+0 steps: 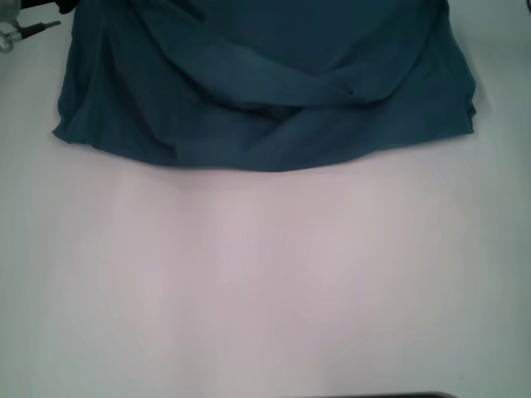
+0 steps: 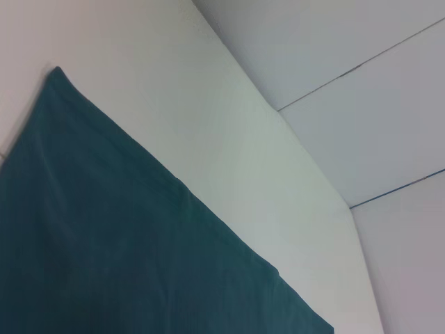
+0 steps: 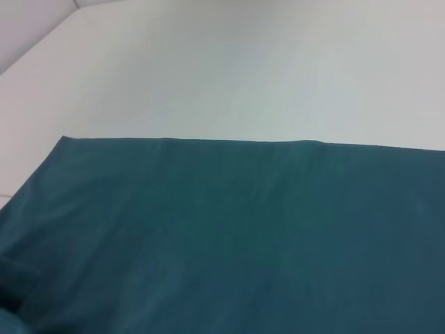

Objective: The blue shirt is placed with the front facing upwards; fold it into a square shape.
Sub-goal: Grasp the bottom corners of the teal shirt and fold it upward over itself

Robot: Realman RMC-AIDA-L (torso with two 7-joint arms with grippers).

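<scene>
The blue shirt (image 1: 265, 83) lies across the far part of the white table (image 1: 265, 282), running out of the head view at the top. Only plain teal cloth shows, with no lettering visible. Loose diagonal folds cross its middle, and its near edge is a shallow curve. The left wrist view shows a smooth stretch of the shirt (image 2: 118, 243) with one pointed corner and a straight edge on the table. In the right wrist view the shirt (image 3: 236, 236) lies flat with a straight edge. Neither gripper appears in either wrist view.
Part of the left gripper shows at the far left edge of the head view, beside the shirt. In the left wrist view the table's edge (image 2: 313, 167) drops off to a pale floor (image 2: 375, 90) with thin seam lines.
</scene>
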